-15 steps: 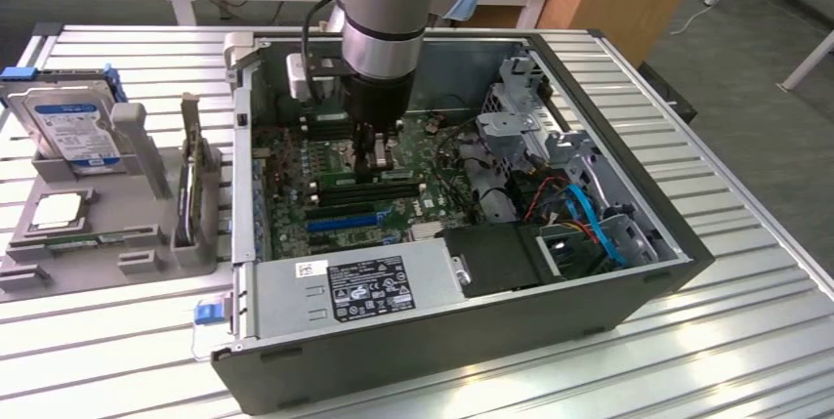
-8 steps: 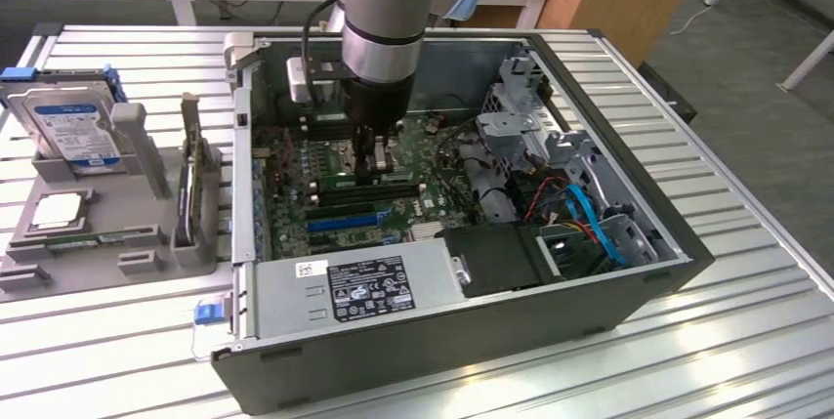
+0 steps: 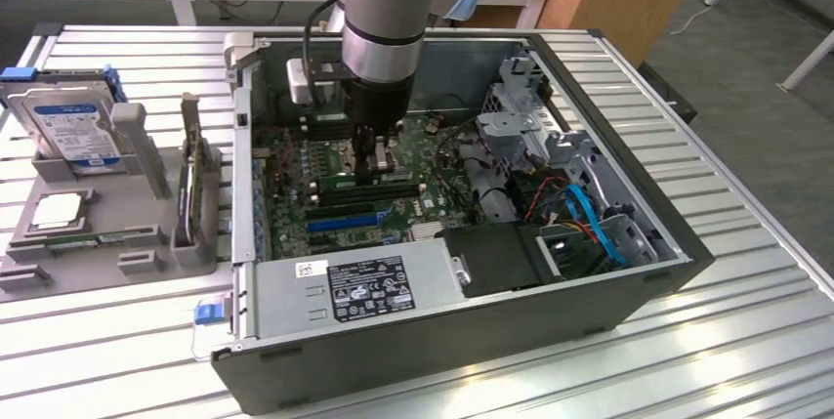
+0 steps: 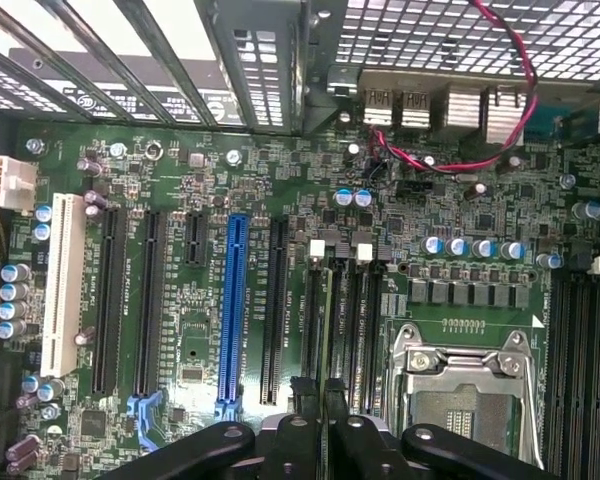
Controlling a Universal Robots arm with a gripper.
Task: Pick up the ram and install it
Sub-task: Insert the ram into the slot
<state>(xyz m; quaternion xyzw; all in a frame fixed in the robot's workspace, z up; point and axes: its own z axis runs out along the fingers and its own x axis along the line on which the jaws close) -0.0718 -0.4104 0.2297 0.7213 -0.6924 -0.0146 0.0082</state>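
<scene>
My gripper (image 3: 378, 167) reaches down into the open computer case (image 3: 651, 272), just above the motherboard (image 3: 326, 160). Its dark fingers (image 4: 302, 420) stand close together, shut on a thin stick seen edge-on, which I take to be the ram (image 3: 381, 153). The stick hangs upright over the black memory slots (image 4: 336, 320) with white latches, beside the silver processor socket (image 4: 465, 385). Whether its lower edge touches a slot I cannot tell.
Left of the case a grey fixture (image 3: 144, 243) holds a blue-labelled hard drive (image 3: 72, 126), a square silver chip (image 3: 59, 209), a green strip (image 3: 85, 238) and an upright card (image 3: 195, 185). The power supply (image 3: 358, 287) and blue cables (image 3: 580, 214) crowd the case's near side.
</scene>
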